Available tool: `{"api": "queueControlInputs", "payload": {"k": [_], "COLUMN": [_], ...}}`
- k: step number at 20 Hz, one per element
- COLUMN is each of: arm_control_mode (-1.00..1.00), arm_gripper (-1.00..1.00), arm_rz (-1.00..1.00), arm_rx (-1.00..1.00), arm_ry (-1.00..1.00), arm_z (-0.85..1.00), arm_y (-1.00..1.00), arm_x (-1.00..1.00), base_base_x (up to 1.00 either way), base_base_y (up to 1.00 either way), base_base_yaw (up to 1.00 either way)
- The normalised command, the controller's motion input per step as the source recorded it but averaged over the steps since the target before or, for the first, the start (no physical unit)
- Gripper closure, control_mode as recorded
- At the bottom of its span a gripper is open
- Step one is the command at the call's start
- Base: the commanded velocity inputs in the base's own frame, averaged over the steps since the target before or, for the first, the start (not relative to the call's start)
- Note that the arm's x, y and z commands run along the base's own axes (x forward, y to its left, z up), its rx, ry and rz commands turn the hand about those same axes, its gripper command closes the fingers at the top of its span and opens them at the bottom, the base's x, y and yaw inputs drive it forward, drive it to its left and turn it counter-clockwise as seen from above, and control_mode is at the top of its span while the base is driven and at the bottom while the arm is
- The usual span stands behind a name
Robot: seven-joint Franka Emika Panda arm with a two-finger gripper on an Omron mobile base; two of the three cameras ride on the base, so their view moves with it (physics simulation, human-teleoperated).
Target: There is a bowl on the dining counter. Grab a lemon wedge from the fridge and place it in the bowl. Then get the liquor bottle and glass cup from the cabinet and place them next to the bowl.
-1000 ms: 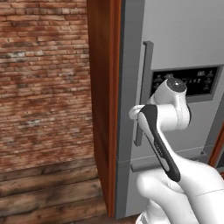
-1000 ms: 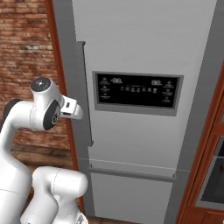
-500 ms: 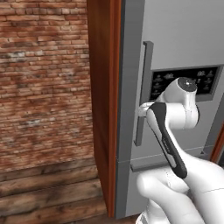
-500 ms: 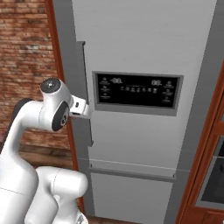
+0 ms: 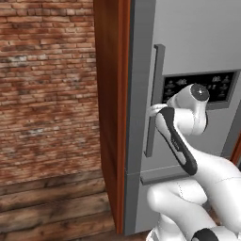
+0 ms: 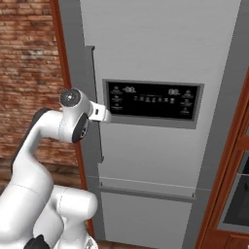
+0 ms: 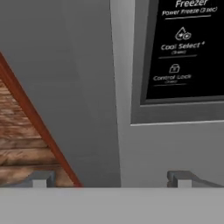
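Fridge [image 6: 160, 44] smooth grey steel, long vertical handle [image 5: 154, 101]; end effector [image 7: 111, 179] wide open, empty.

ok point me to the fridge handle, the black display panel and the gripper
fridge handle [image 5: 156, 80], left base view, upper part of the grey bar
black display panel [image 6: 153, 99], right base view, middle of the dark screen
gripper [image 7: 111, 177], hand view, midway between the fingertips

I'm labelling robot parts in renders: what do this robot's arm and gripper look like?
The arm is glossy white with rounded links, a black stripe along one link and a dark grey round joint cap. The gripper has two small, blocky grey finger tips. No cables show.
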Motion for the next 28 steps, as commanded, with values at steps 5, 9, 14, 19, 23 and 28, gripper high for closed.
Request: {"api": "queueControlInputs", "payload": {"k": [5,9,14,19,23,28], "arm_control_mode": [-1.00,-1.00,-1.00,-1.00,-1.00,-1.00], "arm_gripper": [-1.00,-1.00,-1.00,-1.00,-1.00,1.00], "arm_rz": [-0.01,-0.04,-0.01,0.00,0.00,-0.01], "arm_rx": [0.00,0.00,0.00,0.00,0.00,0.00], "arm_ry": [-0.04,0.00,0.00,-0.05,-0.06,-0.04], "arm_z": [-0.11,0.00,0.00,-0.11,-0.18,-0.13], "arm_y": [0.10,0.05,0.00,0.01,0.05,0.12], "arm_x": [0.49,0.54,0.47,0.48,0.52,0.48], "base_base_x": [0.00,0.00,0.00,0.00,0.00,0.00], "base_base_y": [0.00,0.00,0.00,0.00,0.00,0.00], "base_base_yaw": [0.00,0.00,0.00,0.00,0.00,0.00]}}
